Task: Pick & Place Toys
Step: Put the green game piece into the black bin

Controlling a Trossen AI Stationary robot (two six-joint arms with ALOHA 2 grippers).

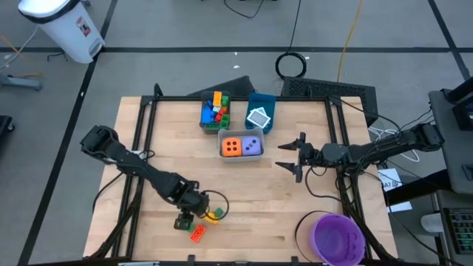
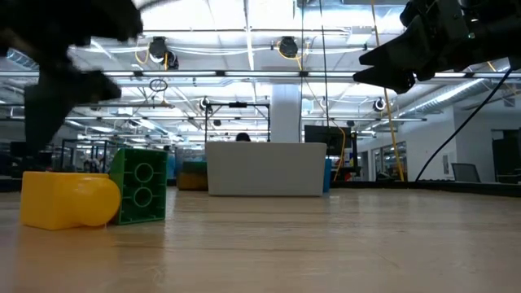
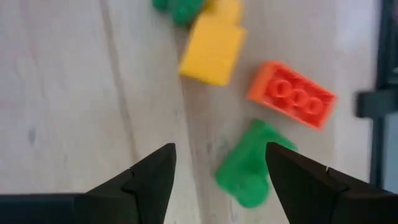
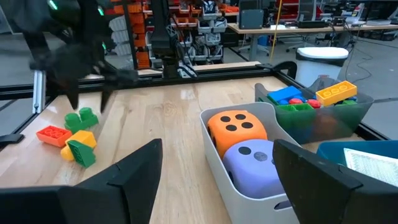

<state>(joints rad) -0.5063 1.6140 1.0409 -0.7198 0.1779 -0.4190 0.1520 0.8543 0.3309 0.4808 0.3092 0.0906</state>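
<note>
A small heap of toys lies near the table's front edge: an orange-red brick, a yellow brick, a green brick and another green piece. My left gripper hangs open a little above them, pointing down. The green brick lies on the wood below the gap, close to one finger. In the right wrist view that gripper stands clear above the heap. My right gripper waits open and level at mid-right, beside the bin with the orange die and the purple die.
At the back stand a grey bin of bricks, a blue bin with tiles and the grey dice bin. A round purple bowl sits at the front right. A black frame rims the table.
</note>
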